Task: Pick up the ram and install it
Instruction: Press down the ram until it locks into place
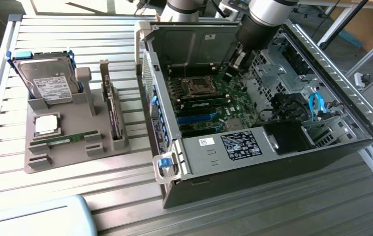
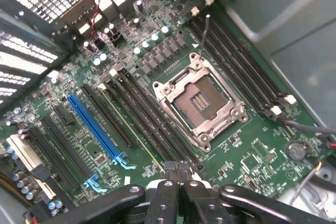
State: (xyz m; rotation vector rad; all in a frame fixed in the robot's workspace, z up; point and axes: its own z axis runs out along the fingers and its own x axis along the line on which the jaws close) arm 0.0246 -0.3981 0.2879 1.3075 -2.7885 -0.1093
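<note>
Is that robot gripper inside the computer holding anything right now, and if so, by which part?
Nothing. The gripper is shut with nothing between its fingers, hovering over the motherboard. The ram lies on the grey holder outside the case.

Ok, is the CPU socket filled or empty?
Empty: the CPU socket shows bare contacts inside its metal frame, no chip seated.

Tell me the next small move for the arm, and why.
Probably lift the gripper up out of the open black computer case: it is shut over the green motherboard, holding nothing I can see, while the thin green ram stick lies in the grey tray outside.
</note>
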